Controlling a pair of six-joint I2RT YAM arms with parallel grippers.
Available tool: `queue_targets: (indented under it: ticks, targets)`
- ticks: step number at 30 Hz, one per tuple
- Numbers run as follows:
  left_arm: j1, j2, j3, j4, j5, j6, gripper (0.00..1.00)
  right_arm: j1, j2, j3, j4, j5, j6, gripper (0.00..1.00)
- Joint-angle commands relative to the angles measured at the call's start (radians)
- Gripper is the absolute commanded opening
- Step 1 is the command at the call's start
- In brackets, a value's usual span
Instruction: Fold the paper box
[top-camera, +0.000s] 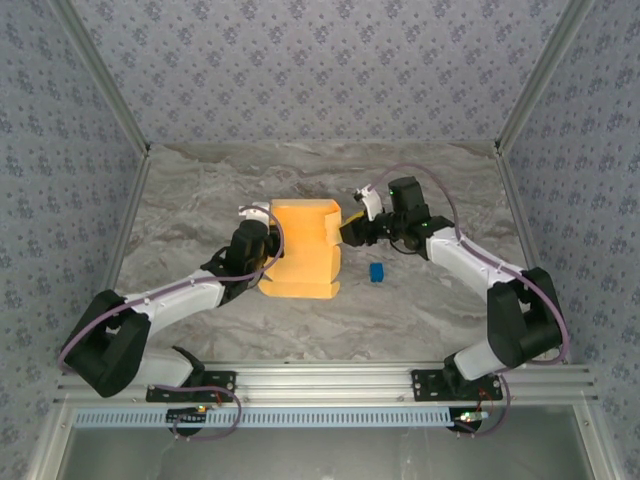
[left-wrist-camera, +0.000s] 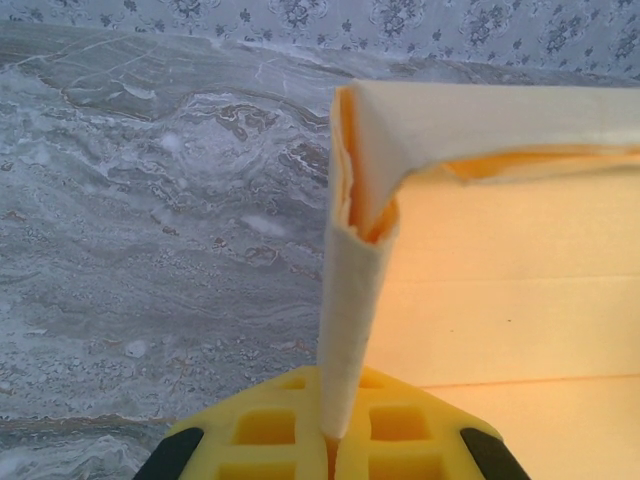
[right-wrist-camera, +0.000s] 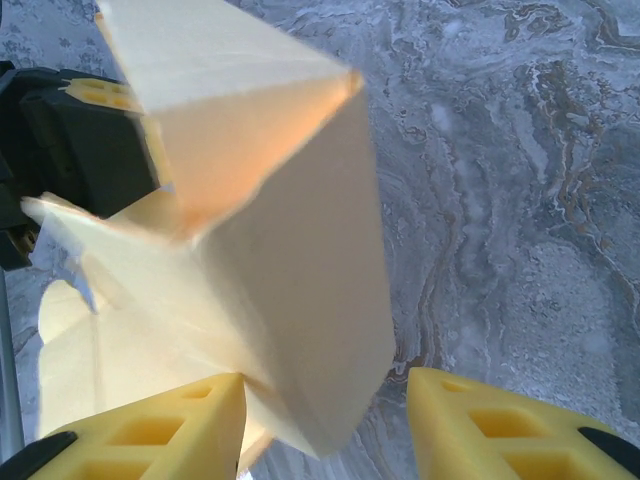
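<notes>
The paper box (top-camera: 301, 250) is a yellow-orange, half-formed cardboard shape held off the marble table between both arms. My left gripper (top-camera: 262, 240) is at its left side, shut on a folded wall edge (left-wrist-camera: 352, 300) that stands up out of the closed yellow jaws. My right gripper (top-camera: 352, 229) is at the box's right side and stands open; a pale flap (right-wrist-camera: 300, 330) lies between its yellow fingers (right-wrist-camera: 180, 430), against the left one and clear of the right one. The box's orange inner face (left-wrist-camera: 520, 290) spreads to the right in the left wrist view.
A tiny blue block (top-camera: 377, 271) lies on the marble table (top-camera: 430, 310) just right of the box, below the right forearm. Patterned walls enclose the back and sides. An aluminium rail (top-camera: 320, 380) runs along the near edge.
</notes>
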Motion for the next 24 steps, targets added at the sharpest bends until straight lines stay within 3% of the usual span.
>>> queue_targets:
  ticks: [1,10,19,24]
  targets:
    - [0.0,-0.005,0.028,0.003,0.03,-0.009,0.0,0.014,0.015,0.051,0.005,0.014,-0.024,0.48]
    - [-0.001,-0.012,0.029,0.002,0.036,-0.009,0.01,0.044,0.025,0.077,-0.004,0.115,-0.028,0.45]
    - [-0.003,-0.011,0.03,0.002,0.04,-0.01,0.01,0.131,0.021,0.062,0.053,0.366,-0.001,0.4]
    - [-0.002,-0.01,0.029,0.001,0.038,-0.01,0.01,0.186,0.024,0.069,0.061,0.574,0.044,0.33]
